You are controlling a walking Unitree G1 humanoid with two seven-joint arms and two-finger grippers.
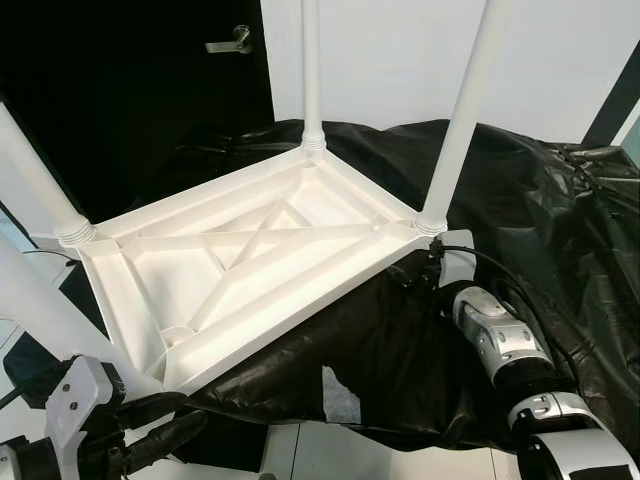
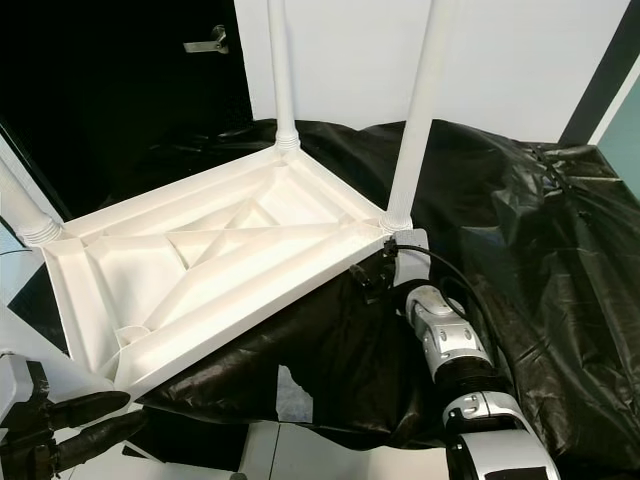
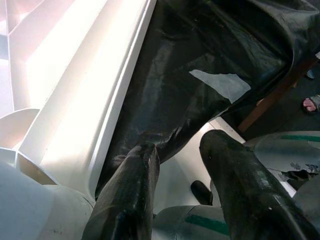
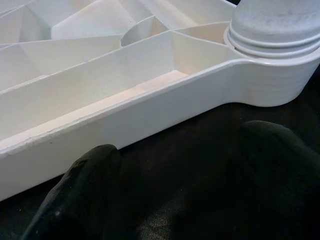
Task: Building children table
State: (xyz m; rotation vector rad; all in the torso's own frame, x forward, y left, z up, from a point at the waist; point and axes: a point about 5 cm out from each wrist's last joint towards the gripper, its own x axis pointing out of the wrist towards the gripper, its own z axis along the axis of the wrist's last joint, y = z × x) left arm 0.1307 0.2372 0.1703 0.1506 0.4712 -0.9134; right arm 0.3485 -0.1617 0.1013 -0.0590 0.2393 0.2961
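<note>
Left gripper (image 1: 165, 425) sits low by the near corner of the upside-down white table (image 1: 250, 270), fingers spread and holding nothing. All four legs (image 1: 462, 110) run out of frame, two up top and two at the left. Right gripper (image 4: 175, 200) is parted too (mostly a dark blur), just beside the right corner. Crinkly black plastic sheet (image 1: 520, 200) underneath, dark door (image 1: 130, 90), white wall (image 1: 400, 60).
</note>
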